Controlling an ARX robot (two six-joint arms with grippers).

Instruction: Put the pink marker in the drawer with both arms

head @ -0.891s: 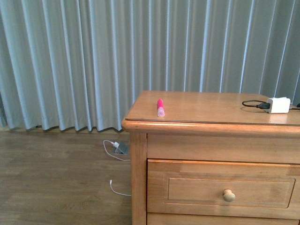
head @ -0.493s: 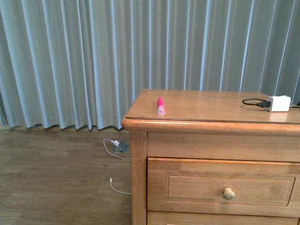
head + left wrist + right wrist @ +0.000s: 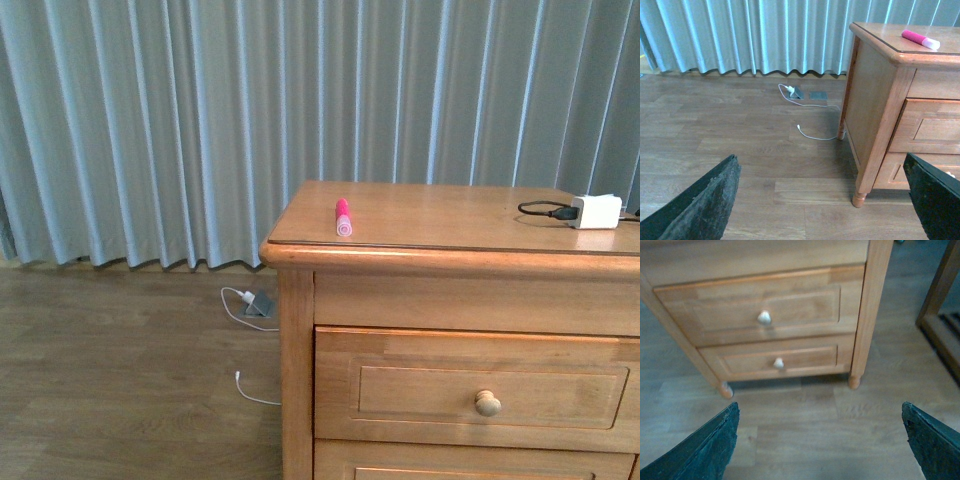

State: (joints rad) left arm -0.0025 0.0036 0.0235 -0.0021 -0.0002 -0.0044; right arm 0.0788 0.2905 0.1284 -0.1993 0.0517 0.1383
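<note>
The pink marker [image 3: 343, 217] lies on the front left part of the wooden dresser top [image 3: 450, 215], pale cap toward me. It also shows in the left wrist view [image 3: 920, 39]. The drawer [image 3: 470, 389] with its round pale knob [image 3: 487, 403] is shut; it also shows in the right wrist view [image 3: 760, 307] above a similar lower drawer [image 3: 777, 360]. My left gripper [image 3: 822, 200] is open and empty, low over the floor left of the dresser. My right gripper [image 3: 820, 440] is open and empty, low in front of the drawers. Neither arm shows in the front view.
A white charger with a black cable [image 3: 595, 211] lies on the dresser top at the right. White cables and a small grey plug [image 3: 252, 305] lie on the wooden floor by the grey curtain [image 3: 200, 120]. Another wooden frame [image 3: 940, 305] stands beside the dresser.
The front view has shifted: the dresser sits a little higher in the picture, and more of the lower drawer front shows. The marker has not moved on the top.
</note>
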